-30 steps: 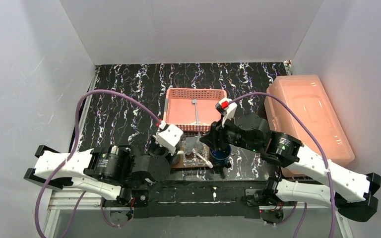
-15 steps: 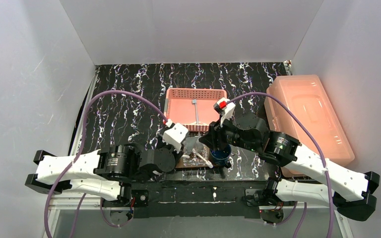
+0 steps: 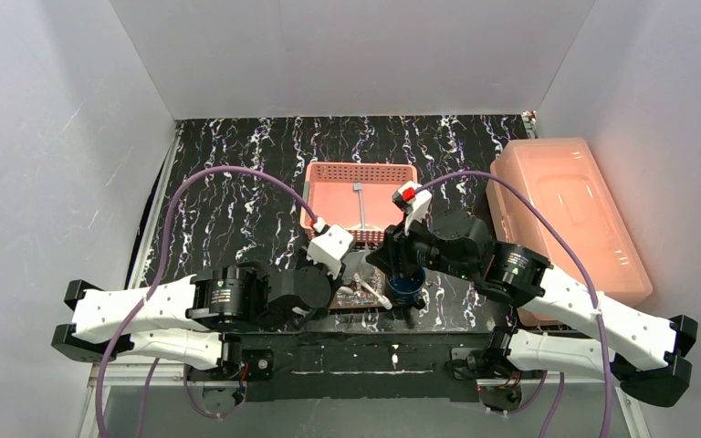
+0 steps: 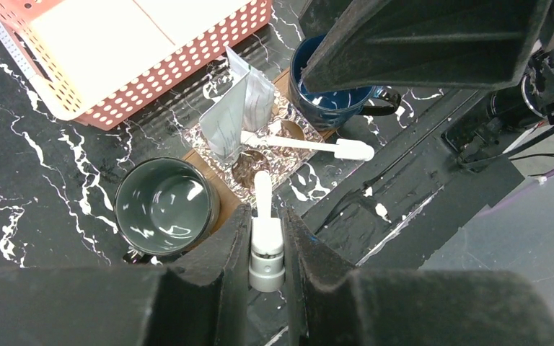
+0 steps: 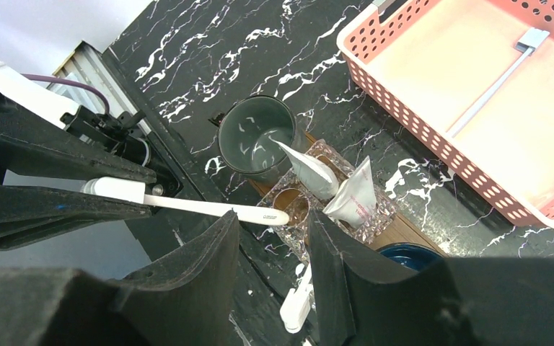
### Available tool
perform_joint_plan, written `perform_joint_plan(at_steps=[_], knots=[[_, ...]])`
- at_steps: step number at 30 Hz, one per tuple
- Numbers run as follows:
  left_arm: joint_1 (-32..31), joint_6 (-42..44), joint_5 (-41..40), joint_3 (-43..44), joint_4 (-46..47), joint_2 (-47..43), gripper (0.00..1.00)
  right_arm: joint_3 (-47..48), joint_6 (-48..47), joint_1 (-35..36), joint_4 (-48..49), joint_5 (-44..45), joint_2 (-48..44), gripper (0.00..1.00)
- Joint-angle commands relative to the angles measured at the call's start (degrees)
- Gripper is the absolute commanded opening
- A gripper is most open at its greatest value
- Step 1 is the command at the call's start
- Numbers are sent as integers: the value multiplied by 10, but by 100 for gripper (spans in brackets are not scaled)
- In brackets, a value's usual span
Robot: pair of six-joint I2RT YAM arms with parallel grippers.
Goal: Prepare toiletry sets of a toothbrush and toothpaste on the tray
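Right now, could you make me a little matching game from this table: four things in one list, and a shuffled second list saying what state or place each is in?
Things:
1. grey mug
2. pink basket
3. toothpaste tubes
4. left gripper

States or places:
A. shut on a white toothbrush
B. propped together at the middle of the tray
C. upright and empty
D. holds one long thin stick

Pairs: 1-C, 2-D, 3-B, 4-A.
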Motion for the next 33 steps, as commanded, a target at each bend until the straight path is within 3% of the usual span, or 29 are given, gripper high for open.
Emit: perform_joint_plan(at_steps=[1,33], knots=[[5,8,-13,-7,20,7,0,-10,7,0,29,2,-6,48],[23,44,-37,-132,183,23,0,-39,13,0,30,9,-20,50]])
